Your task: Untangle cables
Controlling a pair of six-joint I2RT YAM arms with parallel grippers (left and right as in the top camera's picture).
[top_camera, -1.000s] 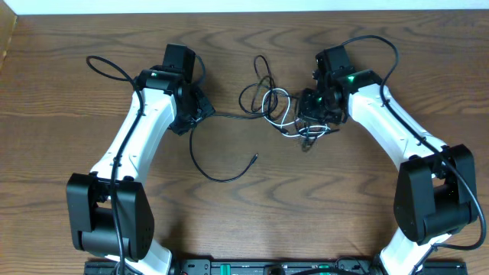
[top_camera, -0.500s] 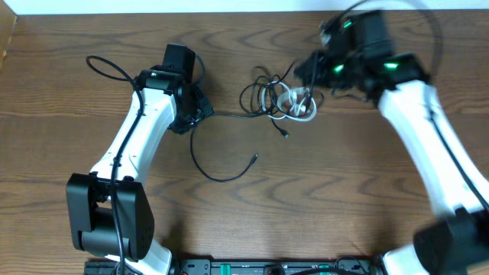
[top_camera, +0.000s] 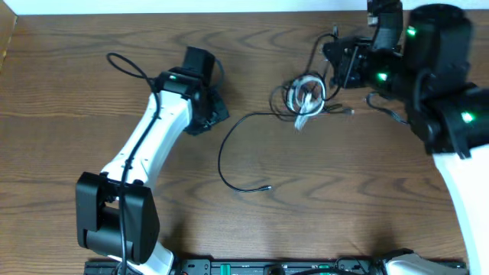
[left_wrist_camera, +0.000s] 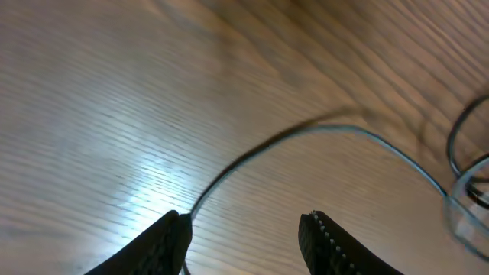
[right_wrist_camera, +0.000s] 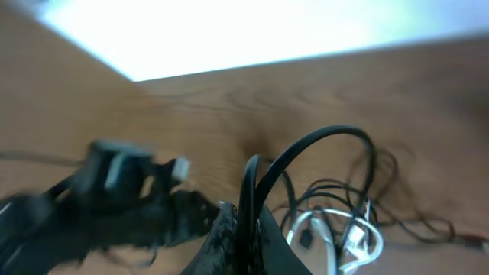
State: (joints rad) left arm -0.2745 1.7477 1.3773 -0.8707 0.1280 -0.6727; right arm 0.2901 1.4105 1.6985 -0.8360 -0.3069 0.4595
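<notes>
Though right pincer (right_wrist_camera: 243,225) seemingly grips black cable (right_wrist_camera: 336,130), blur hides contact.

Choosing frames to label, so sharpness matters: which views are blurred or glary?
Overhead: crisp, evenly lit, right arm slightly smeared. Left wrist: motion-smeared, glare patch on the table, black cable soft. Right wrist: heavily blurred, background blown out white, cable tangle indistinct.

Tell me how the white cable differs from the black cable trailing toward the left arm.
The white cable is bunched in small tight loops inside the tangle; the black cable sweeps out of it in one wide open curve. The white cable looks short, the black cable much longer, ending in a free plug on the table. Both are thin, flexible cords.
</notes>
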